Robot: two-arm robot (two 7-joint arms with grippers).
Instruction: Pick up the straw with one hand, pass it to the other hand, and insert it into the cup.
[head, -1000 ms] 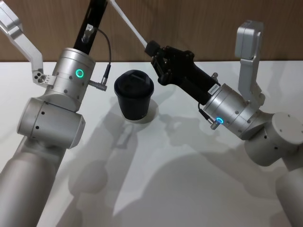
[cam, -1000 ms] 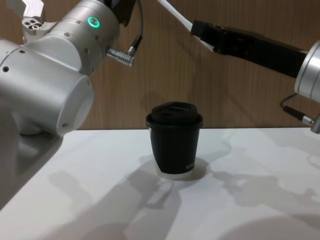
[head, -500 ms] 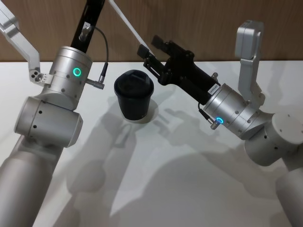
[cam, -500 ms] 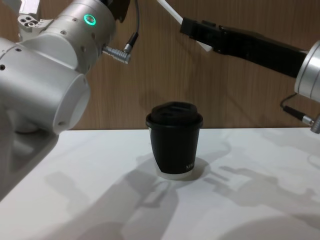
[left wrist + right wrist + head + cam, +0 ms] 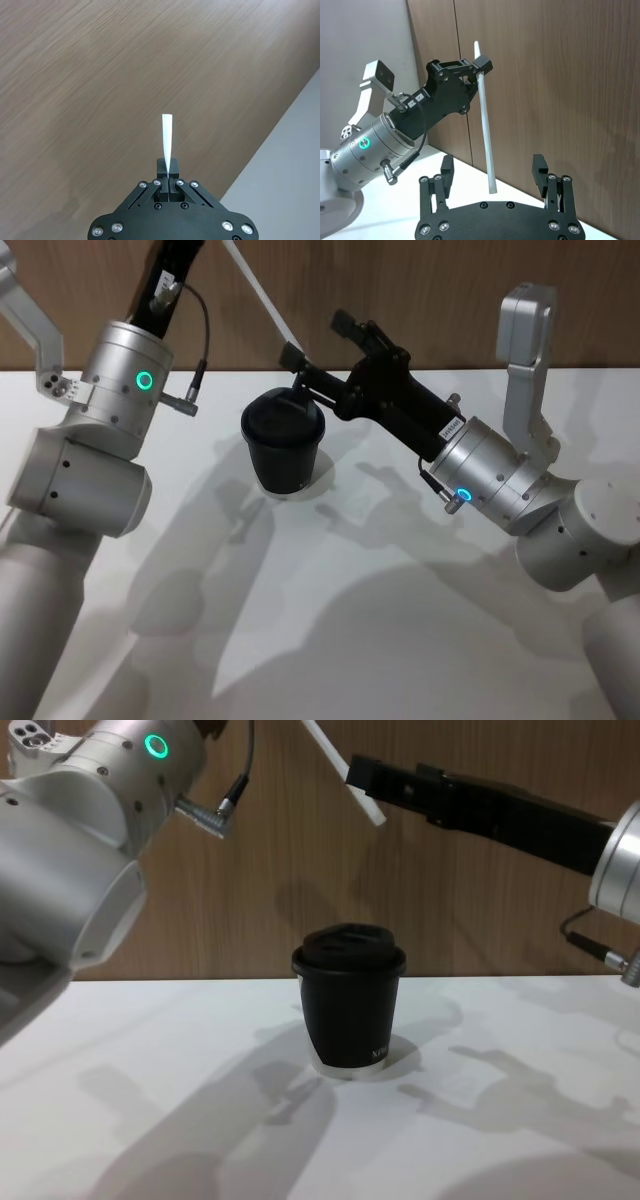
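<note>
In the head view, the straw [image 5: 262, 302] is seen slanting down from the top edge, its lower end hung in the air above the lidded cup [image 5: 283, 440], which stands on the table [image 5: 400, 640]. That end is flanked by the spread fingers of the right gripper [image 5: 314, 338]; nothing is gripped by them.

In the left wrist view, the left gripper [image 5: 167, 172] is shown closed tight on the straw, which is pinched between its fingertips.

In the right wrist view, the pinch is seen to sit near the straw's upper end, so a long free length is left below. The right fingers [image 5: 448, 170] are held wide, one on each side of the tip and clear of it.

In the chest view, the tip is placed well above the lid, a little to the robot's right of its centre.

The tip could be caught on a right finger if the straw is swung sideways, and the straw levered askew in the pinch. With the straw tilted and held so far from its tip, the lid's opening, which cannot be made out, could be missed, and the cup could be tipped by a tip pressed against the dome.
</note>
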